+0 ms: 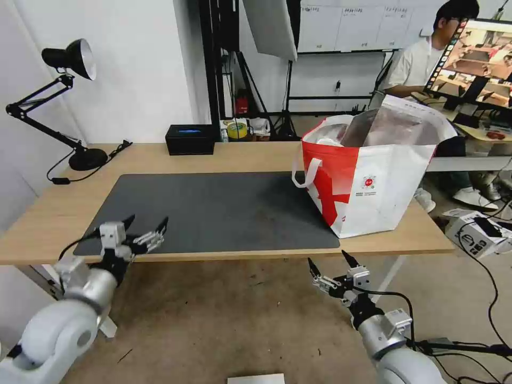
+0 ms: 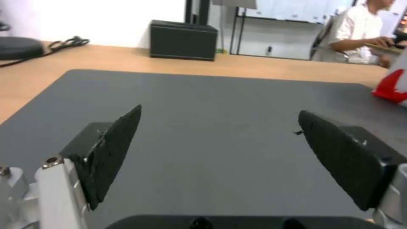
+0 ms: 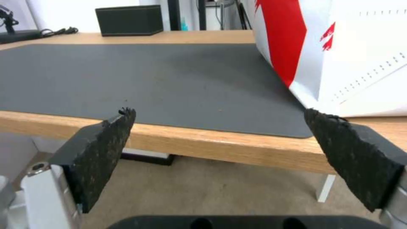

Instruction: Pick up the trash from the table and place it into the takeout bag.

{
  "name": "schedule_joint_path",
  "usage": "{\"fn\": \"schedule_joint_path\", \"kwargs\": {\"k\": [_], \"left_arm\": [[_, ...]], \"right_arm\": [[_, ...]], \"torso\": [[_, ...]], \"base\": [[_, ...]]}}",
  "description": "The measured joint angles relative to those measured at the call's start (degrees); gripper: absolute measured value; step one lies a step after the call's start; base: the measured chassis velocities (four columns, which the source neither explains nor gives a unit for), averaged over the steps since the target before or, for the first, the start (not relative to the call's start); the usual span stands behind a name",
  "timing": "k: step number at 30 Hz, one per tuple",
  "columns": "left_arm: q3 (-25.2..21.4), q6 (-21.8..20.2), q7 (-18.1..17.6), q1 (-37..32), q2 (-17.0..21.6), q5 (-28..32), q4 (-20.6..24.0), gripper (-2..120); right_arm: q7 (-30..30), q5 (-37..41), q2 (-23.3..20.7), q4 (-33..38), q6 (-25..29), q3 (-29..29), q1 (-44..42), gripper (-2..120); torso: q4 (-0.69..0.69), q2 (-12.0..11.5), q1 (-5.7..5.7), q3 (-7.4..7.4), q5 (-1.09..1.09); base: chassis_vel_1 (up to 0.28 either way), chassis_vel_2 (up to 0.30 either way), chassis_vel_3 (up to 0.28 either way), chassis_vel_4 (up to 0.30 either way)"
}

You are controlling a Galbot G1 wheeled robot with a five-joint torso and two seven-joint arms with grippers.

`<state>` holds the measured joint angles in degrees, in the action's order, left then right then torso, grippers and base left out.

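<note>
Item count, desk and claws

One desk [image 1: 256,154] carries one dark grey mat [image 1: 213,210], one red-and-white takeout bag [image 1: 373,176] with one white strap handle visible on its near end, one black box [image 1: 190,139] and one black desk lamp [image 1: 58,101]. Two claws are present: left claw [image 1: 144,224] and right claw [image 1: 330,261], each with two black fingers spread apart.

A black desk lamp [image 1: 64,101] stands at the upper left of the frame, its cord [image 1: 88,168] trailing beside the base. A black box [image 1: 190,139] sits at upper centre. A yellow tape roll [image 1: 237,130] lies just behind it.
</note>
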<state>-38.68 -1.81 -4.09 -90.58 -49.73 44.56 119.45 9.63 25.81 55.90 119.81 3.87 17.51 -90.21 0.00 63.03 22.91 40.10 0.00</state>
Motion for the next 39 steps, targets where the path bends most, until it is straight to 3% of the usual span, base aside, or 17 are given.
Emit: {"fn": "schedule_joint_path", "kwargs": {"k": [6, 19, 39], "left_arm": [[-1.2, 4.8, 1.5, -4.5, -3.6, -1.6, -2.4, 100], [-0.7, 9.7, 1.6, -7.8, -6.8, -3.3, -5.8, 100], [-0.6, 10.4, 1.4, -7.9, -7.5, -3.5, -5.8, 100]], "right_arm": [[0.0, 0.0, 0.0, 0.0, 0.0, 0.0, 0.0, 100], [0.0, 0.0, 0.0, 0.0, 0.0, 0.0, 0.0, 100], [0.0, 0.0, 0.0, 0.0, 0.0, 0.0, 0.0, 100]], "torso": [[0.0, 0.0, 0.0, 0.0, 0.0], [0.0, 0.0, 0.01, 0.01, 0.0], [-0.01, 0.0, 0.01, 0.01, 0.0]], "base": [[0.0, 0.0, 0.0, 0.0], [0.0, 0.0, 0.0, 0.0], [0.0, 0.0, 0.0, 0.0]]}}
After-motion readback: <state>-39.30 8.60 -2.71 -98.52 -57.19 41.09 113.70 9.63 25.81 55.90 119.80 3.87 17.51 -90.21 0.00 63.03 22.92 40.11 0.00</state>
